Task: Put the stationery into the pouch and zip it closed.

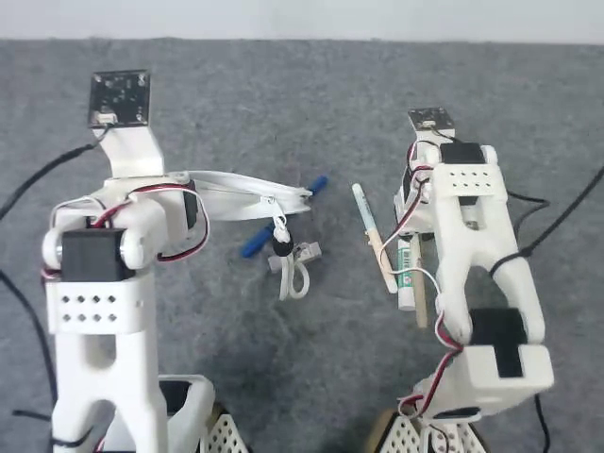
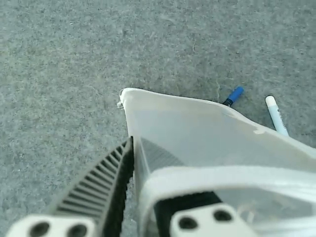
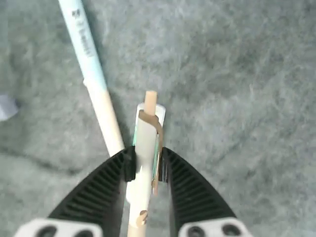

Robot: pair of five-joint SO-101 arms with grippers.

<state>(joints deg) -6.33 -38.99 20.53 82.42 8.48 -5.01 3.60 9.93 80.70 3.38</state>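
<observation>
My left gripper (image 1: pixel 195 193) is shut on the edge of a translucent white pouch (image 1: pixel 253 196) and holds it off the grey table. In the left wrist view its fingers (image 2: pixel 116 170) clamp the pouch (image 2: pixel 197 133) wall. The pouch's black zip pull and white loop (image 1: pixel 288 264) hang beneath it. A blue pen (image 1: pixel 283 215) lies partly under the pouch; its tip (image 2: pixel 234 94) pokes out. My right gripper (image 3: pixel 146 160) is shut on a thin wooden stick lying against a white pen. Beside them rests a light-blue and beige pen (image 3: pixel 94 64), long and slanted (image 1: pixel 373 236).
Grey carpet-like cloth covers the table (image 1: pixel 283 94). Cables trail at the far left (image 1: pixel 24 189) and the far right (image 1: pixel 566 212). Both arm bases stand at the near edge.
</observation>
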